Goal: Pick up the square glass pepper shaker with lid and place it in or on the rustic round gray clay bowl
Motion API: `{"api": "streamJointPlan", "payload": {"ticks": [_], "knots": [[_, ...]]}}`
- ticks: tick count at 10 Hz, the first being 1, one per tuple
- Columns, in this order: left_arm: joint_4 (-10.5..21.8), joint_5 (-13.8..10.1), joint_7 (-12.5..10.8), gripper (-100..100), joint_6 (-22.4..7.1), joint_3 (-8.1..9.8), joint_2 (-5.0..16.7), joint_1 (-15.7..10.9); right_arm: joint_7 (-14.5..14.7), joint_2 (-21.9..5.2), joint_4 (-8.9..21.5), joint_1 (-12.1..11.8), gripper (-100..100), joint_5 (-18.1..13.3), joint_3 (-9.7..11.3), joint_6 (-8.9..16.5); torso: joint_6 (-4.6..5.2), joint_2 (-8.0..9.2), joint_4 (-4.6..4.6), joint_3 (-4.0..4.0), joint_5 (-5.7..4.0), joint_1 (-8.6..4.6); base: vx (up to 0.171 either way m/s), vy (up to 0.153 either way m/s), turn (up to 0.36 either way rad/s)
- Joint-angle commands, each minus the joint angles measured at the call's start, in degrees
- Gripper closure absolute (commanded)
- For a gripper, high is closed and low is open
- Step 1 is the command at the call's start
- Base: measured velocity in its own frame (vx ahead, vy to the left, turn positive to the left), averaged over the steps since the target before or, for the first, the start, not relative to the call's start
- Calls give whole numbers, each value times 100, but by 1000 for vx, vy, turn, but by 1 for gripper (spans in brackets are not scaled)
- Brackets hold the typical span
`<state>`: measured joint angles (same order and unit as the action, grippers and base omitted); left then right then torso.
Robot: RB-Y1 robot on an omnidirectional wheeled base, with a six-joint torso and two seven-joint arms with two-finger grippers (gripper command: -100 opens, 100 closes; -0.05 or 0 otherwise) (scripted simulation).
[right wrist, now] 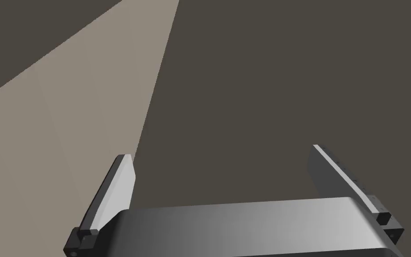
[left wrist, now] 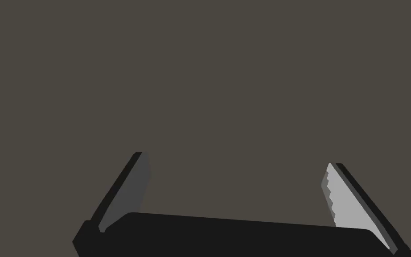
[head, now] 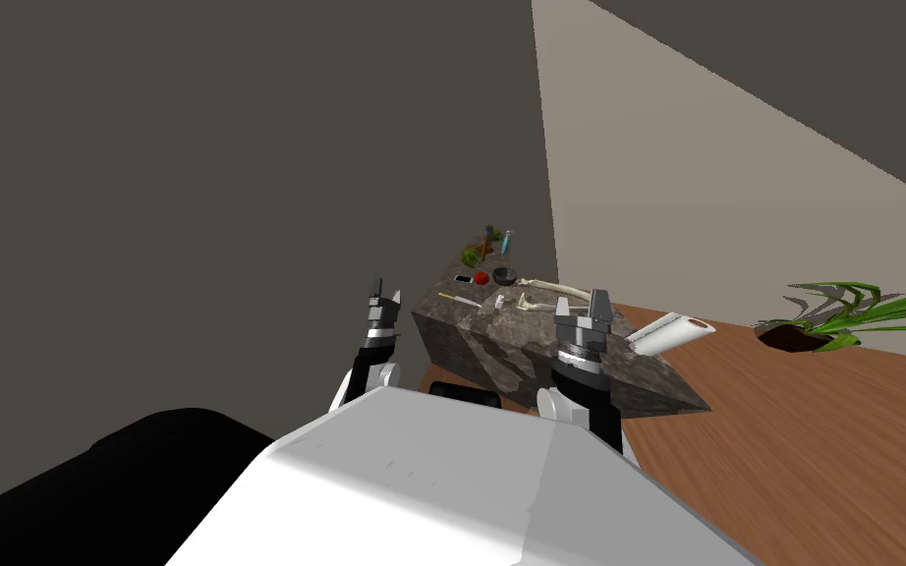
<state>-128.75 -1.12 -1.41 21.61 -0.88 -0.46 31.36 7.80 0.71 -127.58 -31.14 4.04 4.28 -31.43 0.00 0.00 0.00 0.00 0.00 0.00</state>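
Observation:
A stone-patterned counter (head: 481,339) stands ahead of me with small items at its far end. A dark round bowl (head: 505,274) sits there beside a red ball-like fruit (head: 481,277). Nearer to me is a small pale upright item (head: 499,304), likely the shaker, too small to tell for sure. My left gripper (head: 384,293) is raised off the counter's left side, open and empty (left wrist: 236,160). My right gripper (head: 582,305) hovers over the counter's near right part, also open with nothing in it (right wrist: 220,151).
Two long pale curved items (head: 549,288) lie near the bowl. A white roll (head: 672,332) hangs over the counter's right edge. Green items and a bottle (head: 506,241) stand at the far end. A potted plant (head: 834,316) sits on the wood floor (head: 815,442) at right.

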Motion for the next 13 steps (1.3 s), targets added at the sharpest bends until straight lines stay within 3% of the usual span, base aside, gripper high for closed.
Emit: {"api": "streamJointPlan", "payload": {"ticks": [1, 7, 8, 12, 13], "knots": [[0, 0, 0, 0, 0, 0, 0, 0, -127, -240, 145, 101, -100, -8, -22, 68, 0, 0, 0, 0, 0, 0, -4, 2, 17], [0, 0, 0, 0, 0, 0, 0, 0, -916, -869, 930, 713, -100, -33, -163, 497, -1, 5, 1, 3, 0, 1, -15, 8, 33], [0, 0, 0, 0, 0, 0, 0, 0, -919, -869, 974, 713, -100, -33, -163, 497, -1, 6, 1, 3, 0, 3, -18, 11, 14], [0, 0, 0, 0, 0, 0, 0, 0, -1659, -1168, 1764, 1338, -100, -25, -324, 970, 0, 9, 2, 5, 1, 6, -32, 19, 56], [0, 0, 0, 0, 0, 0, 0, -1, -1756, -1168, 1781, 1338, -100, -25, -324, 970, -1, 13, 3, 7, 2, 8, -33, 15, 19]]}}
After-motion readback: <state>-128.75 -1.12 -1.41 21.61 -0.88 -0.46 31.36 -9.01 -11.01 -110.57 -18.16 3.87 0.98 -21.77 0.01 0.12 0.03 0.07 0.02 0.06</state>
